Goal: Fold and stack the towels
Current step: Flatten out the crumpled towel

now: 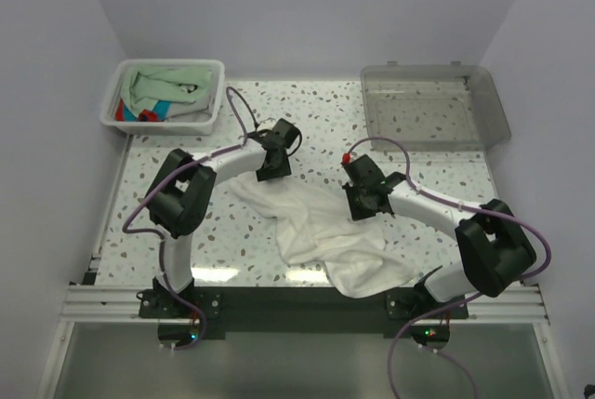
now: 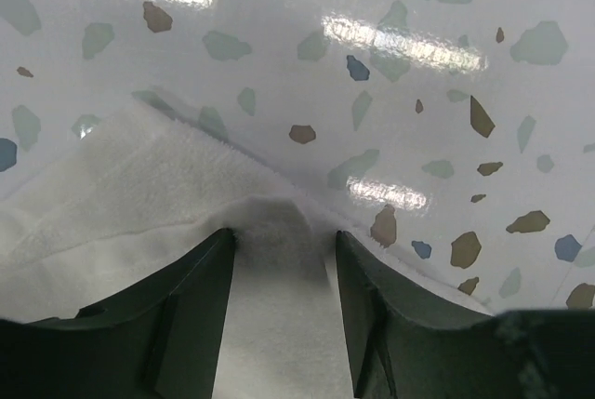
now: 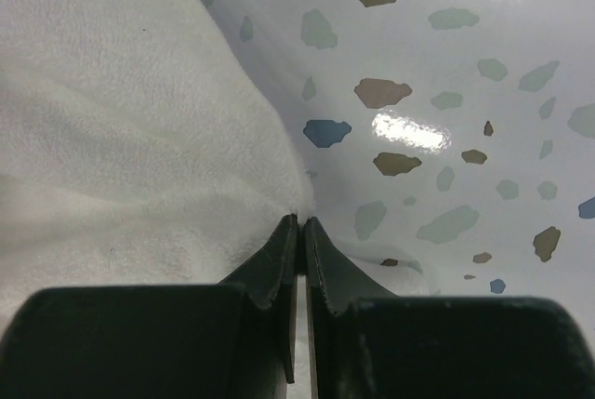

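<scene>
Step in hand: spreading the first towel; nothing is folded or stacked yet, by my reading.
White towel (image 1: 316, 232): lies crumpled on the counter (image 1: 437, 171) between the two arms, its near end reaching the front edge.
Other towels: a mint green towel (image 1: 172, 83) and a turquoise-and-red towel (image 1: 153, 113) sit in the basket (image 1: 216, 113) at the far left. No grey or purple one can be made out.
Tray (image 1: 493, 115): far right, nothing visible in it.
Left end effector (image 2: 284, 236): at the towel's far-left corner. The fingers stand apart with a raised ridge of cloth between them. I cannot tell whether the pads bite.
Right end effector (image 3: 299, 222): at the towel's right edge, fingers pressed together. The cloth puckers toward the tips, so I judge that it is pinching the hem.
Relation: both hold positions on the far side of the towel, well apart from each other, with most of the cloth nearer the arm bases.
Next move calls for: the left fingers to close fully on the ridge, then both arms to lift and draw apart until the far edge is taut and flat.
Risk: a shallow left pinch could slip once tension comes on, and the near end could drag off the counter's edge.
</scene>
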### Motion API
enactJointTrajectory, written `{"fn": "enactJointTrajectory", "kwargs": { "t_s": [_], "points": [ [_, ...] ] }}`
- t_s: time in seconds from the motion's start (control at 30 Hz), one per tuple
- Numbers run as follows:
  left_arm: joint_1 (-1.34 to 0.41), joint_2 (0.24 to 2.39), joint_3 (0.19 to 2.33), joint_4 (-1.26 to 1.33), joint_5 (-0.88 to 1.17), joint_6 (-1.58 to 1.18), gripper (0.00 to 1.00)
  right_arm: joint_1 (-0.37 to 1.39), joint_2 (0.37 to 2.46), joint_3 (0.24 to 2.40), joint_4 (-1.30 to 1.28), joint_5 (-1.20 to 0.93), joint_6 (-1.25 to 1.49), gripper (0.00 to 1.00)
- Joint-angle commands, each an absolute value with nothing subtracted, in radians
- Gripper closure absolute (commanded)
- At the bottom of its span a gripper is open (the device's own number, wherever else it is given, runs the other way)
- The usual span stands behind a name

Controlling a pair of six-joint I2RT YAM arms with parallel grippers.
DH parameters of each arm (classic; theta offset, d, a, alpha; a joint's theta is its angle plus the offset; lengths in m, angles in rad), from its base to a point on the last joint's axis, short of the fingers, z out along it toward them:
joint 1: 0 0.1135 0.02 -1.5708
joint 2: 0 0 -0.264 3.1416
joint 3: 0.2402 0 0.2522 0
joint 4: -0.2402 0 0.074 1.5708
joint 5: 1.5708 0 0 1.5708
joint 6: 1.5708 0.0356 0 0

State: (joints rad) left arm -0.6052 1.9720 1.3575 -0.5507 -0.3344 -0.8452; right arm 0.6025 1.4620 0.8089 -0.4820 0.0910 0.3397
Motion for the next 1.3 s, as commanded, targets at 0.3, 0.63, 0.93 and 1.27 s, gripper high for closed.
{"fn": "enactJointTrajectory", "kwargs": {
  "t_s": [0.3,0.63,0.93,1.27],
  "points": [
    [-0.603,1.922,1.335,-0.637,-0.423,-0.885,0.67,0.607,1.443,0.79,-0.437,0.081,0.344,0.95],
    [-0.6,1.833,1.313,-0.623,-0.433,-0.865,1.0,0.607,1.428,0.795,-0.448,0.123,0.356,0.98],
    [-0.506,1.634,1.35,-0.607,-0.367,-0.747,1.0,0.49,1.353,0.795,-0.512,0.271,0.431,1.0],
    [-0.403,1.26,0.918,-0.597,-0.232,-0.71,1.0,0.387,1.214,0.761,-0.6,0.169,0.476,1.0]
  ]
}}
